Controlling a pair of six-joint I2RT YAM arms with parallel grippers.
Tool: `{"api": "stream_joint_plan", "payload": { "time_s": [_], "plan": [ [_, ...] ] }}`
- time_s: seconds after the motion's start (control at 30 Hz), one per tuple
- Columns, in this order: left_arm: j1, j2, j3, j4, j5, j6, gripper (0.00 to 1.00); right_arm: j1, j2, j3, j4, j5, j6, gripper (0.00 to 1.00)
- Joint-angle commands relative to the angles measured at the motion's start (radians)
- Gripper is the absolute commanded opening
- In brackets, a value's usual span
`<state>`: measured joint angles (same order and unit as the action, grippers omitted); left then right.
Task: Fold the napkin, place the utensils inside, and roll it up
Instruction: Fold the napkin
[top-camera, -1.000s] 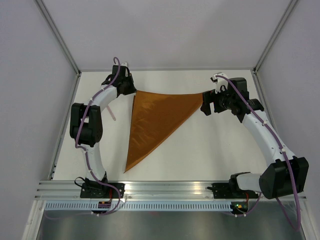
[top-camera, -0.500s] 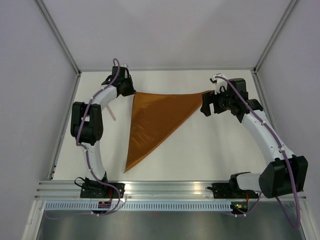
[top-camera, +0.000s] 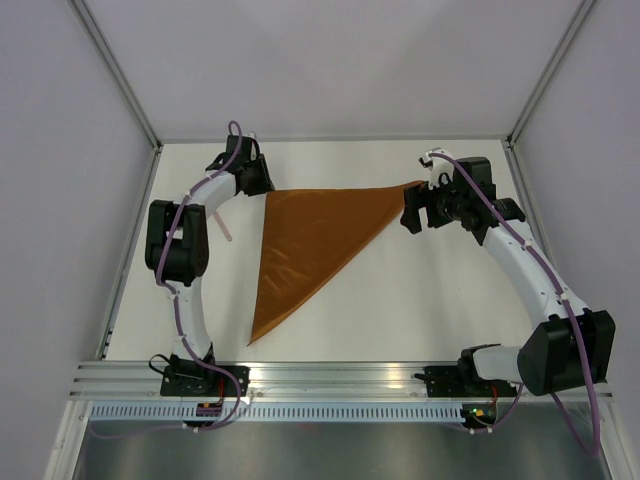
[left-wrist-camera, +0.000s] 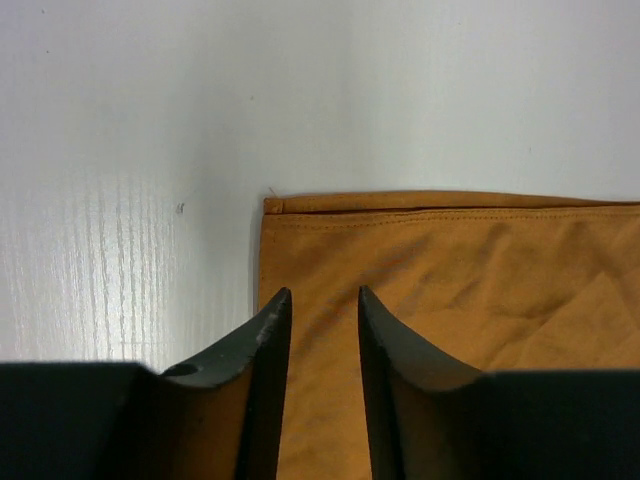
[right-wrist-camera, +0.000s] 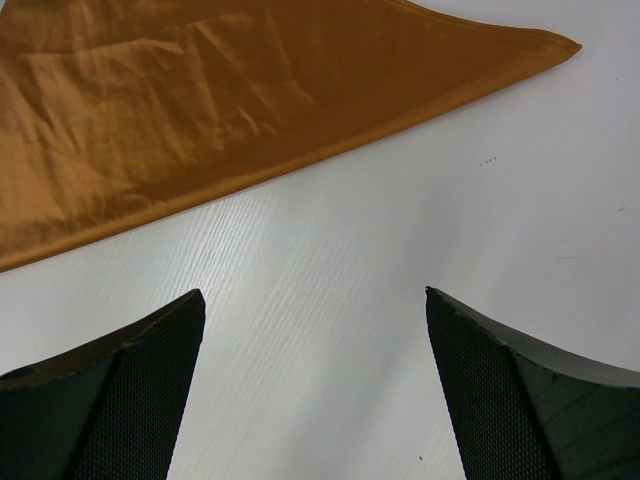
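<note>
Partly, left jaws, barely parted, hide the napkin (left-wrist-camera: 455, 285); right jaws gape empty.

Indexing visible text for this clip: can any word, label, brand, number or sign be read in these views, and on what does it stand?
No text is readable in any view.
Rust-brown folded cloth napkin: plain, no print or tag.
White table: no writing.
Black-and-white left arm, right arm, and silvery metal rail: no legible label; the coloured specks at the arm bases are too small to read.
</note>
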<state>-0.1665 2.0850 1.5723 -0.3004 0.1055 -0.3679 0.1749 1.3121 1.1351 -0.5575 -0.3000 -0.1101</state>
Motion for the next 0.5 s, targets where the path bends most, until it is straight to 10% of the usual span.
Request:
{"api": "stream_joint_plan", "payload": {
  "time_s": [0.0,0.47],
  "plan": [
    [0.015,0.012,0.049,0.009,-0.033,0.032,0.41,0.003,0.01,0.0,0.01,-0.028,-0.01,0.96],
    [0.099,-0.279,-0.256,-0.066,-0.395,-0.137,0.52,0.009,0.021,0.006,-0.016,-0.117,0.0,0.96]
  ]
}}
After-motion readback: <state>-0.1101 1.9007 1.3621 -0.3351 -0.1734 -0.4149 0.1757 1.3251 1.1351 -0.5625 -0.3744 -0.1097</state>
